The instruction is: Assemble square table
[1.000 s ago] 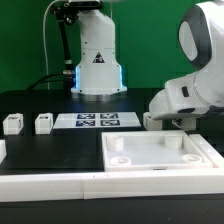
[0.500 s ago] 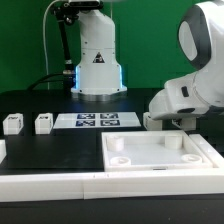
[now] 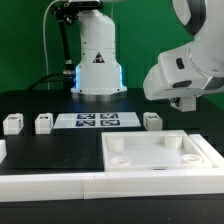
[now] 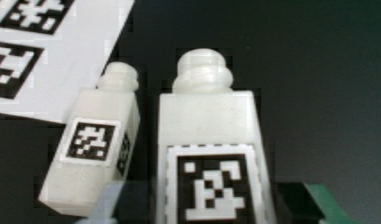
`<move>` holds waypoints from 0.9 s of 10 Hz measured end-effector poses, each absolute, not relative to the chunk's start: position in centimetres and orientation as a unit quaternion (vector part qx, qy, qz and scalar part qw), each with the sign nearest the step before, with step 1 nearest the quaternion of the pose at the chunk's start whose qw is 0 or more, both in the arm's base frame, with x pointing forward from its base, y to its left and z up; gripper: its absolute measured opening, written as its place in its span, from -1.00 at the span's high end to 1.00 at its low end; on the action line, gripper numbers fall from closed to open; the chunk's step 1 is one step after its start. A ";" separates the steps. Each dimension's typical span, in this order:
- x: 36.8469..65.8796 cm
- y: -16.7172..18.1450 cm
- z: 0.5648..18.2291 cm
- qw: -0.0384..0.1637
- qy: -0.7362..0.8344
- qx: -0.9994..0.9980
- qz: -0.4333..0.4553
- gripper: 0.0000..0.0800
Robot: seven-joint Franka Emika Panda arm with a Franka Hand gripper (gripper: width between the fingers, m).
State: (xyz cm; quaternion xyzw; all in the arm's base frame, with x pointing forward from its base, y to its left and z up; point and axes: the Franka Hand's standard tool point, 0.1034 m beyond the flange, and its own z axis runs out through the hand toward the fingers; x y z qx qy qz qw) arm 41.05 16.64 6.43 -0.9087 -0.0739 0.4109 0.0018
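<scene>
In the wrist view a chunky white table leg point(image 4: 208, 130) with a black-and-white tag fills the middle, and my gripper point(image 4: 208, 208) is shut on its sides. A second leg point(image 4: 94, 140) lies lower down on the dark table beside it. In the exterior view my gripper point(image 3: 186, 102) hangs raised at the right, above the far right corner of the square table top point(image 3: 160, 158); the held leg is mostly hidden by the hand. One leg point(image 3: 152, 120) lies behind the top. Two more legs point(image 3: 12, 123) point(image 3: 44, 123) lie at the exterior view's left.
The marker board point(image 3: 95, 121) point(image 4: 41, 35) lies flat between the legs. A long white rail point(image 3: 50, 184) runs along the front, next to the top. The robot's base point(image 3: 97, 60) stands at the back.
The arm has risen from beside the leg behind the top, carrying one leg up with it. That other leg now lies uncovered on the table.
</scene>
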 end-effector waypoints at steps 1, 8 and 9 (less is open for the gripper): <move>42.0 16.7 6.0 0.011 -0.079 -0.927 0.368 0.27; 46.3 14.1 10.7 0.035 -0.084 -0.979 0.184 0.27; 46.5 14.1 10.8 0.036 -0.083 -0.983 0.162 0.27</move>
